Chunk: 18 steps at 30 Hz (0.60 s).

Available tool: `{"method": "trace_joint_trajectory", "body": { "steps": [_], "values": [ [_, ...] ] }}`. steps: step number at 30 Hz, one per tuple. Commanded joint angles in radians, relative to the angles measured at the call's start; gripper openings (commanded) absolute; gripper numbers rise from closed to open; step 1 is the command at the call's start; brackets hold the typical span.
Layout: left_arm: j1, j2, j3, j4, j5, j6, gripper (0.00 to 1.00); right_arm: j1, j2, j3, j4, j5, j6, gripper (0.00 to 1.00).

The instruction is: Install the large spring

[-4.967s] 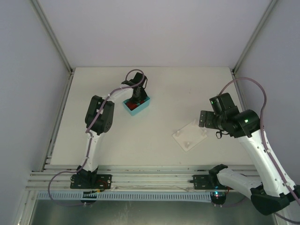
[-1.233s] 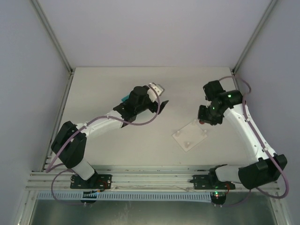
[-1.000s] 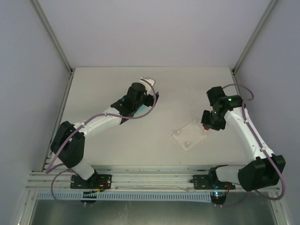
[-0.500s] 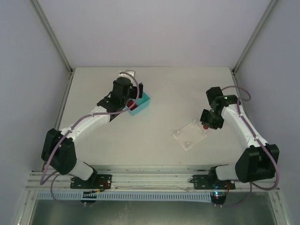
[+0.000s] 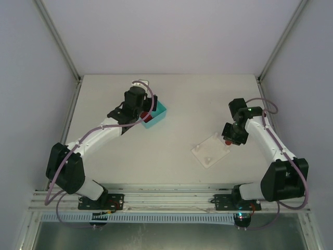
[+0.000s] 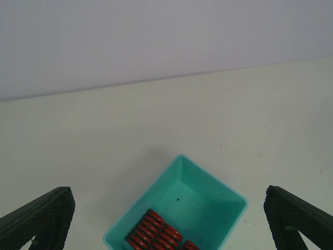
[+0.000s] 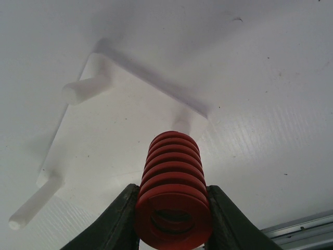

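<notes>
**Pale surface [image 5: 182,99], spring not yet seated**

The right gripper [image 7: 171,224] is clamping the large red spring [image 7: 173,179] above the white plate [image 7: 119,135], near a peg [image 7: 182,121] (threading it on is what remains, I judge). The left gripper [image 6: 166,219] is hanging wide apart over the teal bin [image 6: 223,205].

Red spring [image 7: 173,177], teal bin [image 6: 210,200], white plate [image 7: 119,130]

Right gripper [image 5: 229,139] with red spring [image 5: 227,141] near white plate [image 5: 206,152]
</notes>
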Motion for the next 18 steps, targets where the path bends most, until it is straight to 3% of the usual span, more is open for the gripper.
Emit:
{"method": "trace_joint_trajectory", "body": {
  "steps": [1, 18],
  "values": [
    [0.006, 0.0, 0.033, -0.009, -0.018, -0.006, 0.99, -0.006, 0.004, -0.019, -0.015, -0.008, 0.027, 0.0],
    [0.008, 0.024, 0.065, -0.016, -0.026, 0.006, 0.99, -0.007, 0.03, -0.057, 0.004, -0.006, 0.039, 0.0]
  ]
}}
